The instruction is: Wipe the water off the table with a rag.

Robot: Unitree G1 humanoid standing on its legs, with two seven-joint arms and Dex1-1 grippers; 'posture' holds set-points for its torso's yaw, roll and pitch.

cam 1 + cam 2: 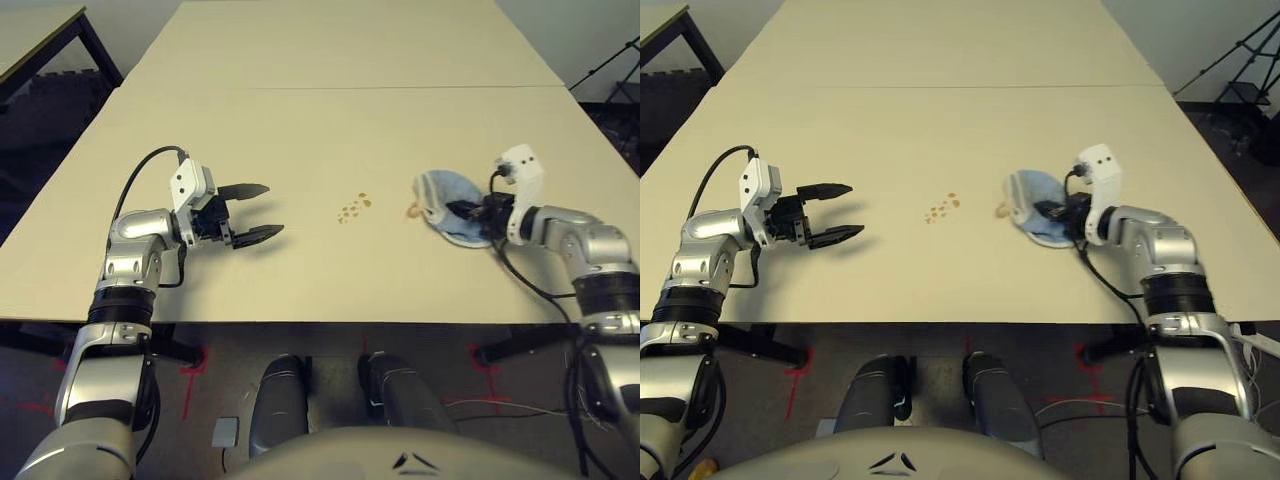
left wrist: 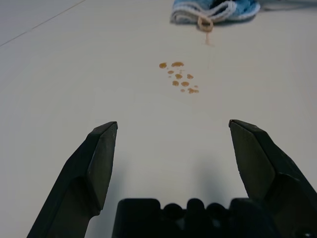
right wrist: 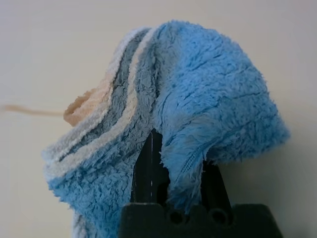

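right gripper [image 1: 462,211] pinching rag [image 1: 445,190] | left gripper [image 1: 255,212] spread | water [image 1: 353,207] between, unobstructed

No readable text, label, brand, number or sign on any surface.
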